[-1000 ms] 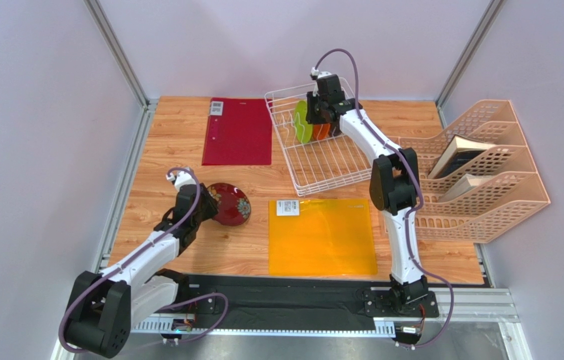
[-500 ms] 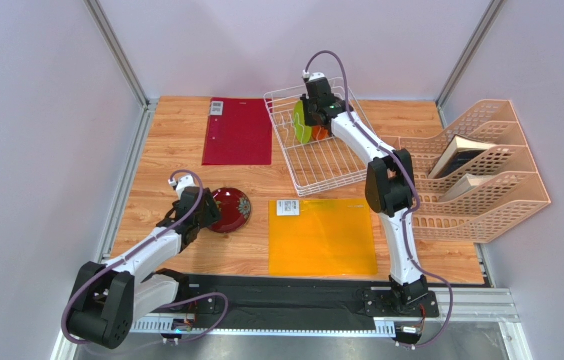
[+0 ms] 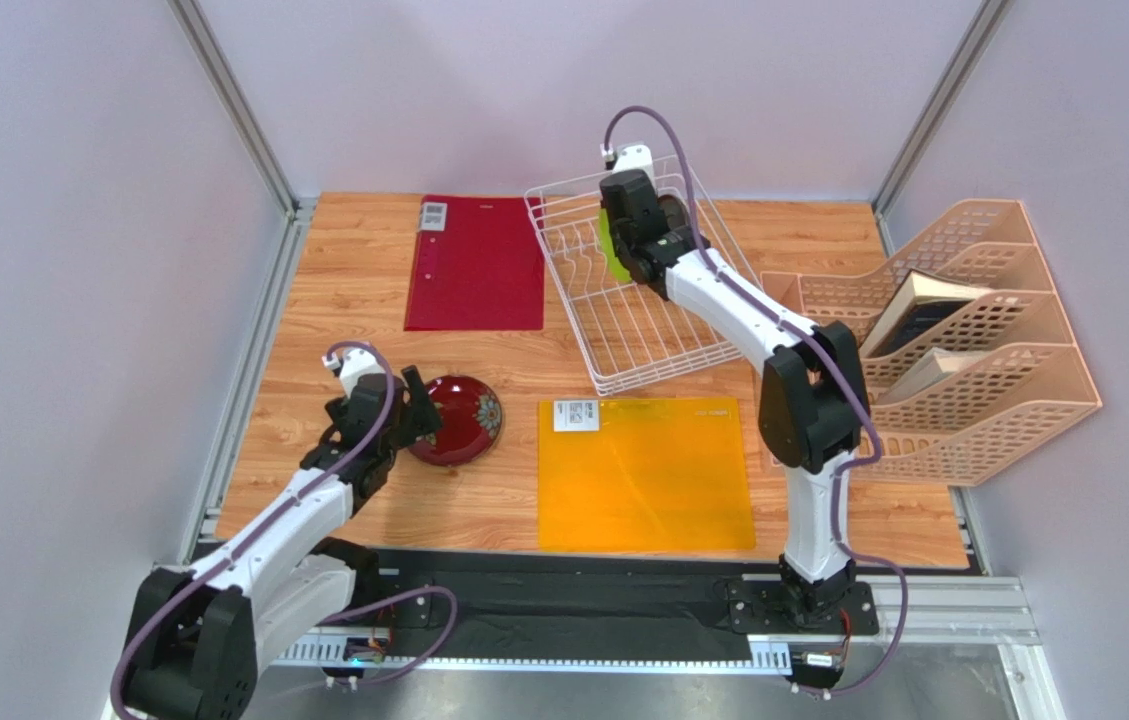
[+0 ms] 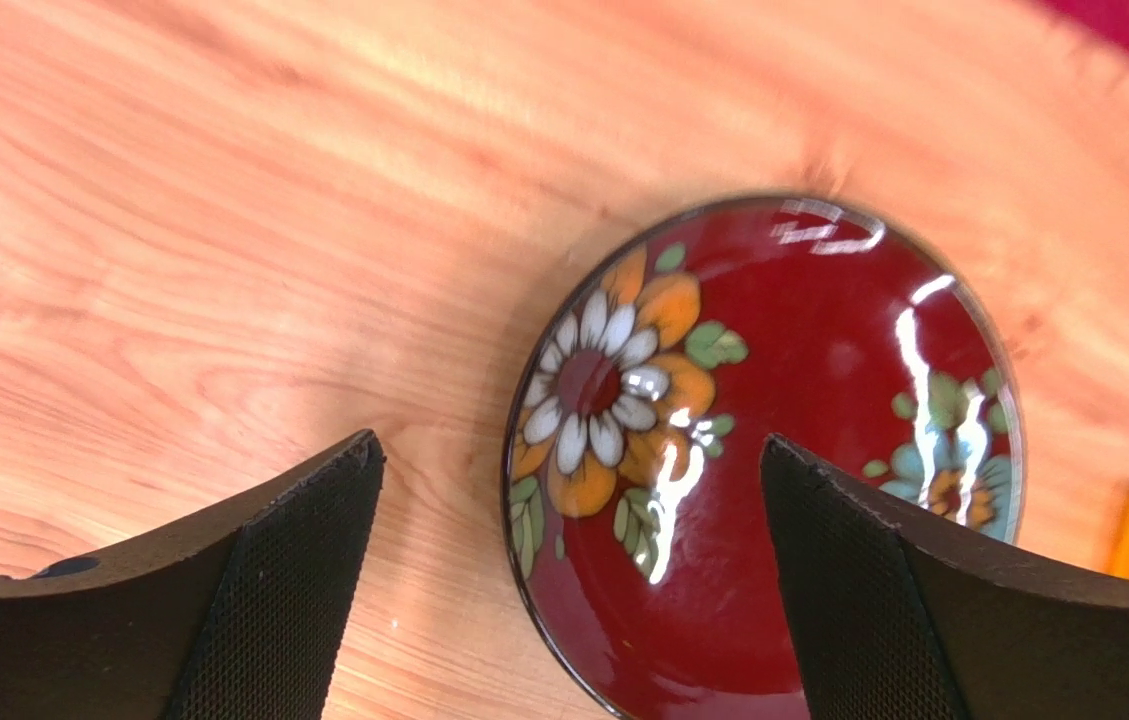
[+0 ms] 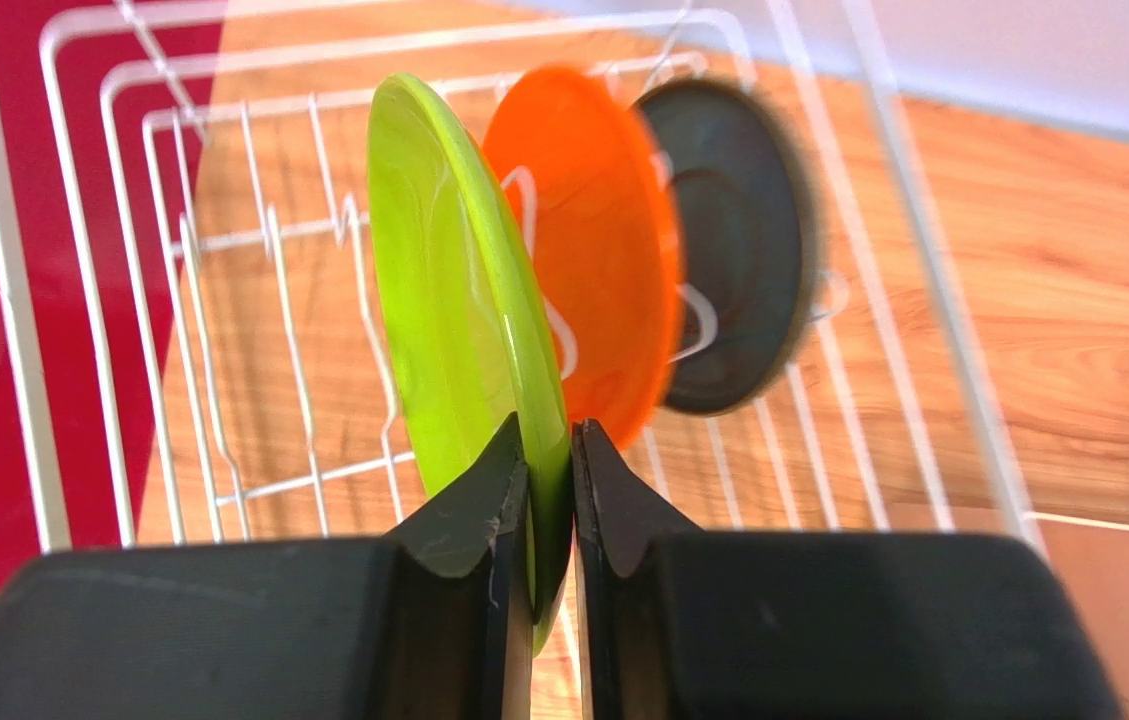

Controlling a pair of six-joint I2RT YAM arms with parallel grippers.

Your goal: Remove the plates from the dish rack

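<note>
Wooden bench (image 3: 345, 285) between pale walls, with the white wire dish rack (image 3: 630, 353) at far centre, set at a slant. Flat red mat (image 3: 476, 263) to its left, orange mat (image 3: 645, 473) nearer.

Right tool (image 5: 548, 450) reaching into the rack and clenched on the lower edge of the lime green plate (image 5: 443, 285), one finger on each face. Plate upright among the tines, foremost of three from the wrist view. Orange plate (image 5: 600, 255) just beside it, dark teal-grey plate (image 5: 736, 255) beyond that, both standing in the rack.

Left tool (image 4: 570, 450) released, fingers spread wide, grasping nothing. Beneath it, the dark red patterned plate (image 4: 766, 450), flat on the bench at near left, out of the rack.

Step in hand, by judgement: drawing the lime green plate out. One of four unloaded, so roughly a quarter done.

- Lift along the line of the tines, without twist, to clear the wire before any sideways travel.
- Keep off the orange plate, very close alongside.
- Grip firmly: glossy glaze and a thin rim, likely to slip or pivot.
- Mind the light wire rack, liable to drag along on a snag.
- Lay flat gently on bare bench, clear of the dark red plate.
</note>
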